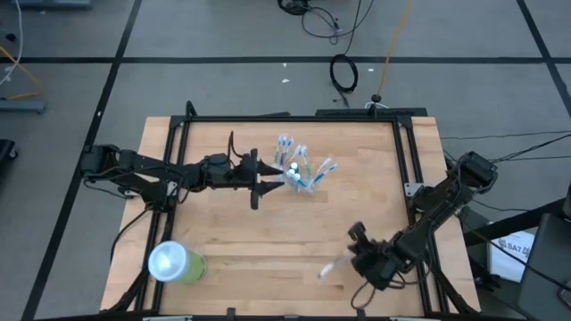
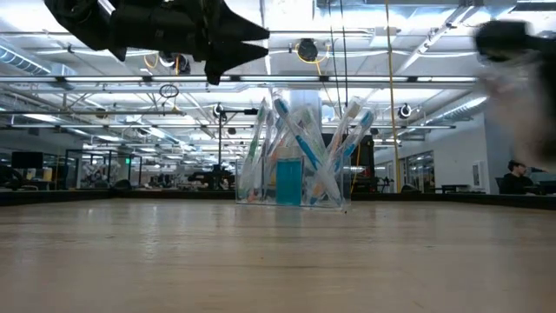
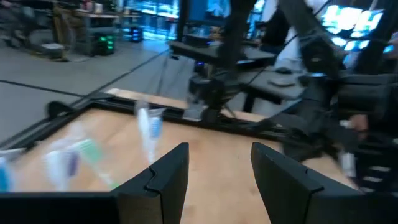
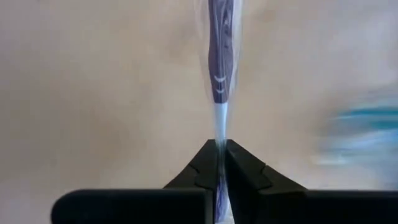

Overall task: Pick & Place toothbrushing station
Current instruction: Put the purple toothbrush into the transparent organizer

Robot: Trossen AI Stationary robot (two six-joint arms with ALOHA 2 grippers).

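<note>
A small clear cup stands upright on the wooden table, holding several wrapped blue, green and white toothbrushes and a blue tube; it also shows in the low view. My left gripper is open and empty just to the cup's left, raised above the table. In the left wrist view blurred toothbrushes stand beside its fingers. My right gripper is near the table's front right, shut on one wrapped toothbrush with a purple-blue handle. My right gripper pinches the toothbrush between its two fingertips, on a thin pale part of it inside the clear wrapper. The toothbrush runs crosswise to the fingers, over the wood. Whether it is clear of the table I cannot tell.
A larger lime-green tumbler with a pale round top stands at the table's front left. A black frame runs along the table's far and side edges. Bare wood lies between the cup and the front edge.
</note>
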